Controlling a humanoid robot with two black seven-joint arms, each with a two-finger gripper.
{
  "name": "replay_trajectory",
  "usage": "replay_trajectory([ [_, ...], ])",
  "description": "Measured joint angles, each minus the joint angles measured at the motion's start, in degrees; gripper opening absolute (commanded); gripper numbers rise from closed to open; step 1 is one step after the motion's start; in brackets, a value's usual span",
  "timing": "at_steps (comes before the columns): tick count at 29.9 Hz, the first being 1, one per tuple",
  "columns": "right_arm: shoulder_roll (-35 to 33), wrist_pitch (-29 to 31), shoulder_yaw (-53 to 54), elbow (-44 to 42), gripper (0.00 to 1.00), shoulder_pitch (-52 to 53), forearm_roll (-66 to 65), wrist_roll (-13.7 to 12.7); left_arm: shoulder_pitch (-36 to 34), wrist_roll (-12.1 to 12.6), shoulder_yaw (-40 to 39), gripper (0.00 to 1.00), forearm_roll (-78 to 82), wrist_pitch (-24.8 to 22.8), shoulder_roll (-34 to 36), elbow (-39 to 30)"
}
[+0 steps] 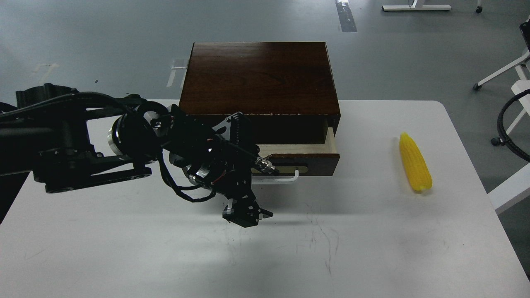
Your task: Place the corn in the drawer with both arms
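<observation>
Looks like a robotics lab or test space to me: bare grey floor [103,37] with tape marks [347,16], a plain white table [372,248], and wheeled white desk legs [497,74] around the edges.

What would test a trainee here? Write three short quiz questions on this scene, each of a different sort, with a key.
1. True or false: the corn lies inside the drawer.
2. The drawer of the dark wooden box is: A) shut, B) pulled partly out, C) taken out and set on the table.
3. Fill in: the corn lies on the table to the ____ of the box, as the head view shows it.

Key
1. False; it lies on the table, apart from the box.
2. B; pale wood shows behind the front, and the left gripper hangs before the white handle.
3. Right.
</observation>
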Motion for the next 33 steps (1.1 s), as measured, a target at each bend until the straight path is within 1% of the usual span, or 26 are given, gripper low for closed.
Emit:
replay_trajectory([
  [3,0.00,0.00,0.00,0.00,1.00,0.00,0.00,0.00,-0.01,-0.09,-1.39,0.97,-0.47,0.00,0.30,-0.03],
  [5,-0.02,0.00,-0.01,0.06,1.00,0.03,0.00,0.00,-0.25,-0.28,-3.94,0.98,-2.46,-0.01,0.76,-0.02],
  [8,-0.39,0.00,-0.25,0.23,1.00,0.51,0.00,0.00,-0.72,-0.35,-8.44,0.98,-8.55,-0.01,1.80,0.78],
  [10,-0.94,0.00,-0.58,0.24,1.00,0.59,-0.19,0.00,-0.82,-0.36,-11.00,0.98,-14.05,-0.01,2.76,2.83],
  [15,-2.90,0.00,-5.30,0.20,1.00,1.91,-2.97,0.10,-0.79,-0.35,-17.24,0.98,-31.74,-0.01,3.73,12.23],
  [17,-4.13,0.00,-9.21,0.20,1.00,3.51,-6.11,0.16,-0.56,-0.36,-20.19,0.98,-40.96,-0.01,3.50,17.69],
  [19,-5.59,0.00,-12.65,0.25,1.00,5.74,-9.72,0.79,-0.39,-0.13,-22.01,0.98,-51.45,0.00,3.12,23.46],
  [24,-7.30,0.00,-17.33,0.25,1.00,9.93,-17.21,2.90,0.99,0.07,-23.01,0.98,-74.12,0.00,2.43,35.26],
  [29,-8.28,0.00,-23.15,0.51,1.00,13.98,-29.85,3.18,3.93,-0.74,-23.59,0.98,-95.71,0.00,1.53,44.32],
  [33,-8.31,0.01,-30.07,0.73,1.00,19.06,-41.30,3.18,6.07,-0.76,-23.82,0.98,-114.66,0.01,0.58,50.26],
])
